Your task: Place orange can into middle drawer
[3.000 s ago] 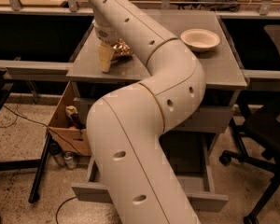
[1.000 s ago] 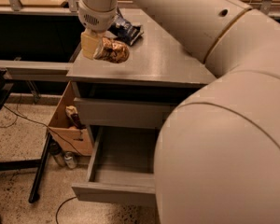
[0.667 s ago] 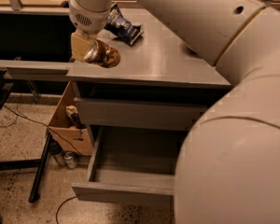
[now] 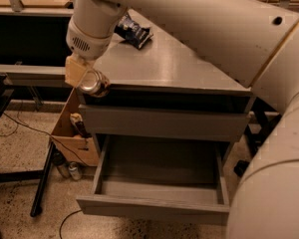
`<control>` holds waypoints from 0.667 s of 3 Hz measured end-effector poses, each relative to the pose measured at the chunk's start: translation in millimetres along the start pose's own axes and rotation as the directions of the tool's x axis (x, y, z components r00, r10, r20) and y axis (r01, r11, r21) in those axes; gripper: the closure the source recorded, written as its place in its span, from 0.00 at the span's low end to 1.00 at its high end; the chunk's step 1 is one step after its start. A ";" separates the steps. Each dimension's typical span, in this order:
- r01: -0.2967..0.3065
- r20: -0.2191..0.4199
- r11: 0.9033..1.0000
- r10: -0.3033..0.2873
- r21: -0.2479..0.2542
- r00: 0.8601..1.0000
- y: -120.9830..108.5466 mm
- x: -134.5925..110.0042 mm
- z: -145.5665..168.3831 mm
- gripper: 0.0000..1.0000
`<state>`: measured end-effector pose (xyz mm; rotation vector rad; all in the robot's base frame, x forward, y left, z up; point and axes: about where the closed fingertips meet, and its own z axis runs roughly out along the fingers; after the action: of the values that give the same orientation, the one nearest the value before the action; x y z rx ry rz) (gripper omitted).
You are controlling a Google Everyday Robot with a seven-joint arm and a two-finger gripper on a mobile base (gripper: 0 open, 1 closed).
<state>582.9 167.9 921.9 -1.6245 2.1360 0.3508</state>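
Note:
The orange can [image 4: 94, 82] is held in my gripper [image 4: 85, 78], silver top facing the camera, coppery side below. The tan fingers [image 4: 74, 69] are shut on it. The can hangs at the front left corner of the grey cabinet top [image 4: 169, 63], just past its edge. The middle drawer [image 4: 154, 209] is pulled open below, a wide shallow grey tray with nothing showing inside. It lies below and to the right of the can. The identical drawer front [image 4: 164, 123] above it is closed. My large white arm fills the top and right of the view.
A dark blue crinkled snack bag [image 4: 134, 31] lies at the back of the cabinet top. A cardboard box [image 4: 72, 133] stands on the floor left of the cabinet, with small silvery cans [image 4: 74, 171] and a black table leg [image 4: 42, 183] beside it.
My gripper has carried the can from the cabinet top leftward and forward, off the surface to its front left corner. The drawer stays open.

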 end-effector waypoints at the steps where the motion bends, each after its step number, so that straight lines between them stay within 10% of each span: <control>1: -0.020 0.018 0.997 0.021 -0.068 1.000 22.2 2.7 12.2 1.00; 2: -0.020 0.016 0.986 0.023 -0.163 1.000 30.7 6.0 25.2 1.00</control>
<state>556.7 182.7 895.3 -1.6803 2.1611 0.5575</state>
